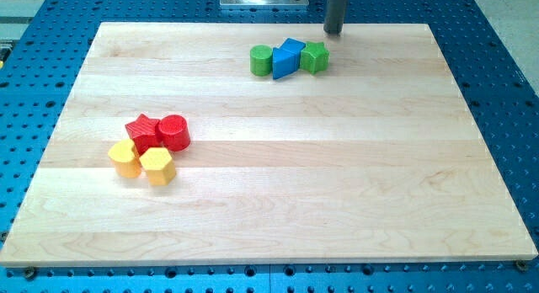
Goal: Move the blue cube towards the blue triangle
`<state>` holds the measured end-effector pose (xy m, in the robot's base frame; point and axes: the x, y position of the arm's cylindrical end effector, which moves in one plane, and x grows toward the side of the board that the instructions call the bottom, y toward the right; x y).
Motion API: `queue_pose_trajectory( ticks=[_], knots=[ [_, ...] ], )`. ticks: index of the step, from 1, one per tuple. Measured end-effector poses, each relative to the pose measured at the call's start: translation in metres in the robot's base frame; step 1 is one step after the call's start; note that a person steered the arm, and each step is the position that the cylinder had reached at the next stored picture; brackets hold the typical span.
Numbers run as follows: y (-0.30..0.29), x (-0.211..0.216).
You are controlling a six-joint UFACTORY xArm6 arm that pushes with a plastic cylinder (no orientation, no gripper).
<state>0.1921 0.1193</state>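
The blue cube (293, 48) sits near the view's top centre, touching the blue triangle (283, 66), which lies just below and left of it. A green cylinder (261, 61) touches the triangle's left side. A green star-shaped block (315, 56) touches the cube's right side. My tip (333, 32) is at the board's top edge, up and to the right of the green star and apart from all the blocks.
At the view's left a red star (142, 131), a red cylinder (174, 131), a yellow block (125, 158) and a yellow hexagonal block (157, 166) form a tight cluster. The wooden board (337, 192) lies on a blue perforated table.
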Motion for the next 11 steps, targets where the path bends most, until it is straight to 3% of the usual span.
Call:
queue_pose_trajectory(
  ticks=[1,3,4,5,7,9,11],
  knots=[
    [-0.006,0.000],
    [-0.101,0.030],
    [-0.115,0.033],
    [-0.080,0.074],
    [-0.051,0.068],
    [-0.049,0.034],
    [-0.045,0.059]
  ],
)
